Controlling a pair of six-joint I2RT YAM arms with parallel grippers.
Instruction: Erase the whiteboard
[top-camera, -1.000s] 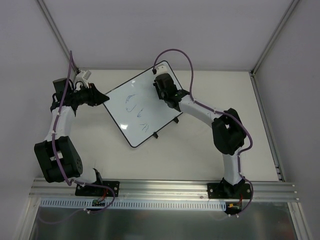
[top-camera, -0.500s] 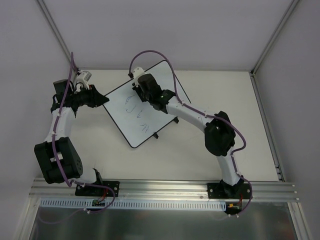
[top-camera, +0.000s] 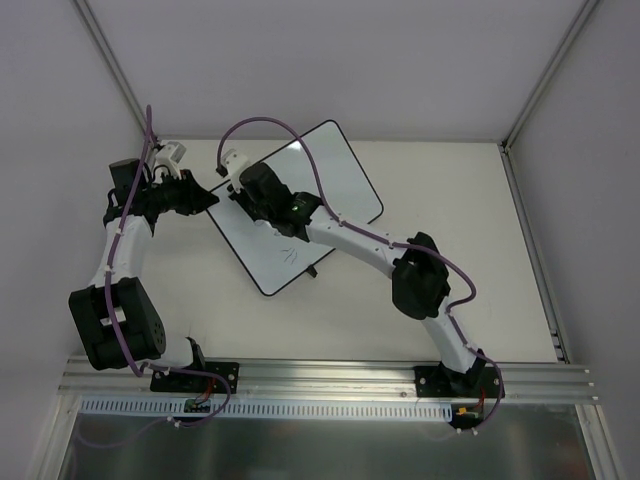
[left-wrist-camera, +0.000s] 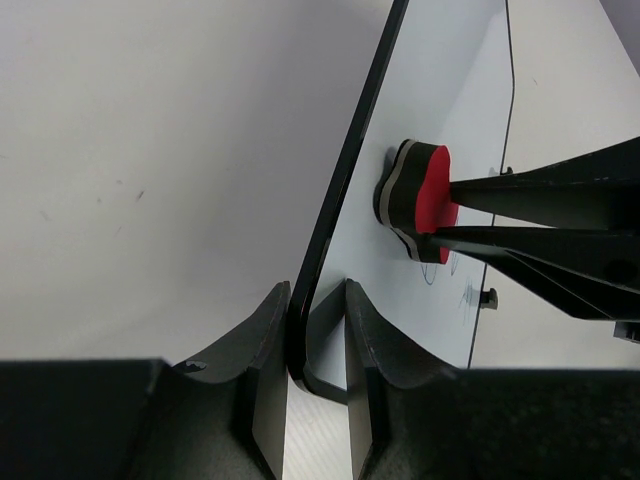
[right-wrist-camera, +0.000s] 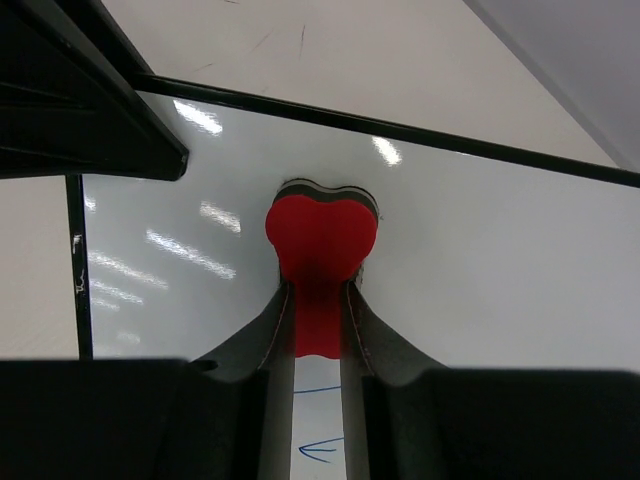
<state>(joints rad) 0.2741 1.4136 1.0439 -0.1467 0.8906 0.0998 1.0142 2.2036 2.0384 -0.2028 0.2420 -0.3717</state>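
We see one whiteboard (top-camera: 340, 180), lying skewed on the far left part of the table (top-camera: 450, 200), with one corner pointing at the back wall and one at the arm bases. Its thin black rim runs all round, and of its small black clips we count one (top-camera: 312, 272) in the top view, on the long edge facing the bases. One short group of blue strokes (top-camera: 290, 252) shows on the near half of the board, and in the right wrist view we count two blue strokes (right-wrist-camera: 322, 450) just below the fingers. One red eraser (right-wrist-camera: 322, 240), heart-shaped with a grey and black backing, is pressed flat on the white surface (right-wrist-camera: 480, 250) near the board's left corner. The right gripper (top-camera: 248, 192) pinches it between narrow jaws, one finger on each side of the red lobe. The left gripper (top-camera: 210, 197) is clamped on the board's left corner, its two fingers (left-wrist-camera: 265, 330) closed tight over the black rim. From the left wrist view the eraser (left-wrist-camera: 420, 200) sits just beyond that grip, touching the board (left-wrist-camera: 460, 110). Two purple cables, one per arm, loop above the arms, and one aluminium rail (top-camera: 330, 375) carries both bases
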